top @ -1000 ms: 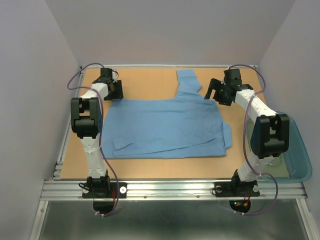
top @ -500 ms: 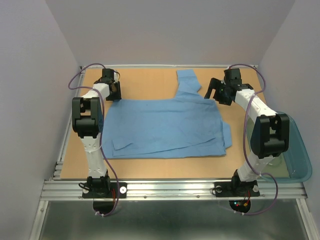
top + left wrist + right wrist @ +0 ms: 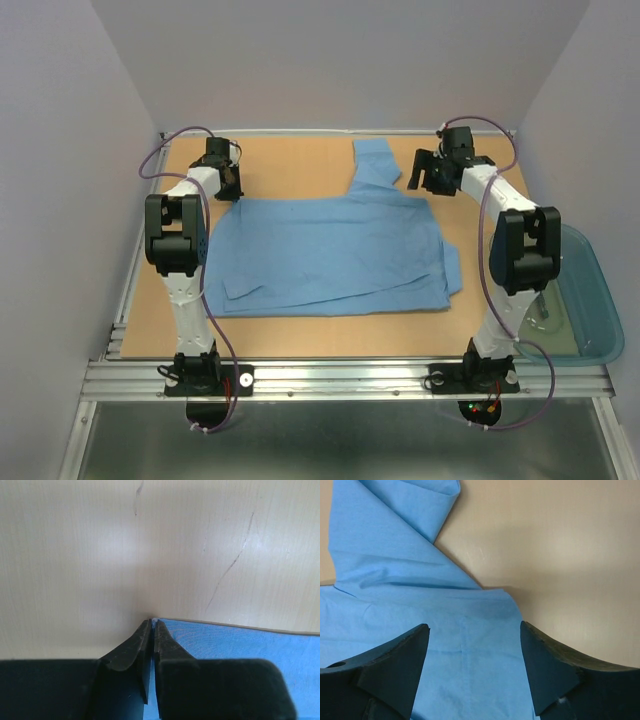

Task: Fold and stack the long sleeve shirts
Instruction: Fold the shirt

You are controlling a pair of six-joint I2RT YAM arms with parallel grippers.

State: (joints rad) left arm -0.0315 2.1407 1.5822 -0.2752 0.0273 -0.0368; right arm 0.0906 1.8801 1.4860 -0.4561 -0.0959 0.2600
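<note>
shirt (image 3: 330,250) lies spread flat on the table (image 3: 290,165), with one sleeve reaching toward the far edge. left gripper (image 3: 152,622) at the far left corner, jaws pinched together on the cloth edge. right gripper (image 3: 474,645) over the far right corner, jaws wide apart.

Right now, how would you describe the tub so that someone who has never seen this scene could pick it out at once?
Start from the brown table, then go to its near right corner, just outside the right arm. The tub sits there: translucent teal plastic with raised walls, unlike the light blue shirt lying flat in the middle.
</note>
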